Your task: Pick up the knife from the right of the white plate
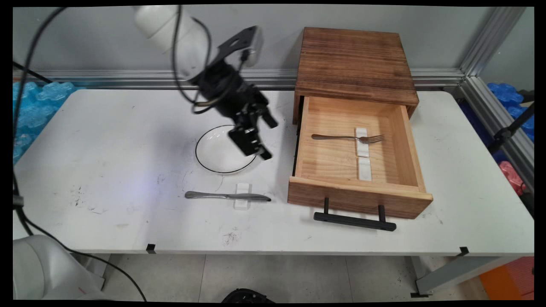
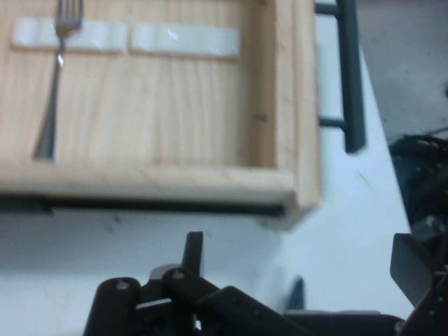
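From above, the gripper (image 1: 261, 138) hangs over the middle of the table (image 1: 106, 140), tilted toward the open drawer (image 1: 341, 164), its jaws spread apart with nothing between them. It covers the right side of a white bowl (image 1: 215, 151) with a dark rim, so that part of the rim is hidden. Nearer the front edge a knife (image 1: 226, 196) lies across a small white rest (image 1: 242, 197). The drawer sticks out of a dark wooden box (image 1: 354, 64) by the back edge; inside, a fork (image 1: 347, 137) lies across the upper of two white rests (image 1: 363, 153), and a black handle (image 1: 354, 221) runs along the drawer's front. In the hand view the drawer (image 2: 140, 105) fills the upper part, with the fork (image 2: 56, 77) cut off at the top edge, the two white rests (image 2: 126, 38) side by side and the handle (image 2: 350, 77) at the right. The gripper (image 2: 301, 280) shows as black linkage and two wide-apart fingers at the bottom edge.
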You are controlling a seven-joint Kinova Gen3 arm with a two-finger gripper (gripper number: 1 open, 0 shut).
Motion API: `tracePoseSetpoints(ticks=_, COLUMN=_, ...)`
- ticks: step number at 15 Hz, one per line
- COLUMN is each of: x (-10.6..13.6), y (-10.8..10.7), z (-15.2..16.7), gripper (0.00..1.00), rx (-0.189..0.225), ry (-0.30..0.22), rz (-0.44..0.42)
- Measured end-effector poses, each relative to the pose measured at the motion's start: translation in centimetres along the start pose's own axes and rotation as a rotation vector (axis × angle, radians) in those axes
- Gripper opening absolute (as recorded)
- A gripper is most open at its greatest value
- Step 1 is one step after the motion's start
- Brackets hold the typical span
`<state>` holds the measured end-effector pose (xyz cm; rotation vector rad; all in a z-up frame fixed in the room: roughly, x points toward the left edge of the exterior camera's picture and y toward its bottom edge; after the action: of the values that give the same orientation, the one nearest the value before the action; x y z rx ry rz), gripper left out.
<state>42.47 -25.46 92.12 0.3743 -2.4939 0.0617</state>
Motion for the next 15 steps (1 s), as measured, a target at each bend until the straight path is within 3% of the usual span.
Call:
tracePoseSetpoints(ticks=8, x=-6.2, y=3.4, z=-2.8, gripper=1.00, rx=-0.060, ry=-0.041, rz=-0.024)
tracePoseSetpoints(ticks=15, x=-9.5, y=5.3, z=-3.9, gripper=1.00, rx=-0.056, ry=-0.051, rz=-0.015)
